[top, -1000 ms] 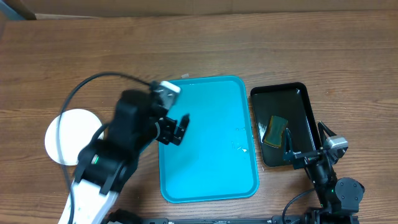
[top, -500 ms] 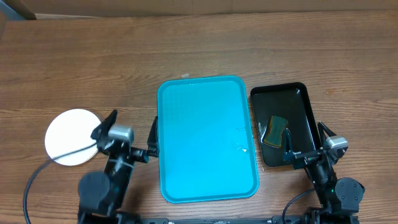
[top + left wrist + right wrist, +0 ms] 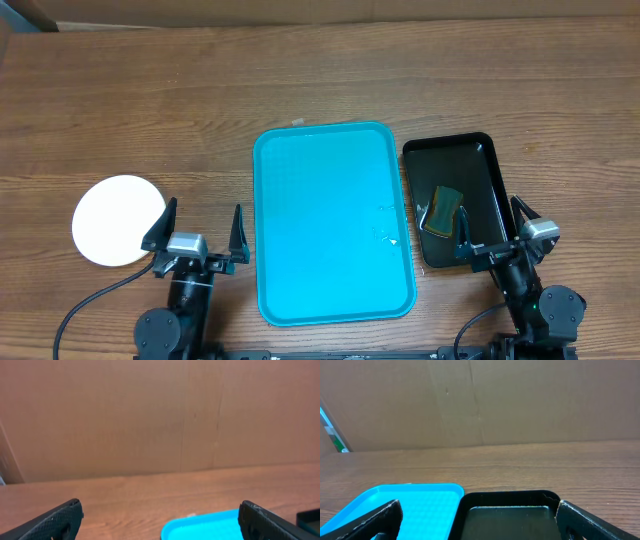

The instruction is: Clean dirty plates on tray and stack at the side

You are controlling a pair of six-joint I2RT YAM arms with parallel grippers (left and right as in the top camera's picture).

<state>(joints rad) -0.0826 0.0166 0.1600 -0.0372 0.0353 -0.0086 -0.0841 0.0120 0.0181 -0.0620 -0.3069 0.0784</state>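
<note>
Left of tray [image 3: 330,220], plate [image 3: 118,220] lies apart.

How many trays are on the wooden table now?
2. The large turquoise rectangular plastic tray lies at the centre; the smaller glossy black tray lies beside it, on the robot's right. None appears hidden.

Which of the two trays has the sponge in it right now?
The smaller black tray on the right: the green-and-yellow sponge lies in it. The larger blue tray in the middle holds no sponge.
</note>
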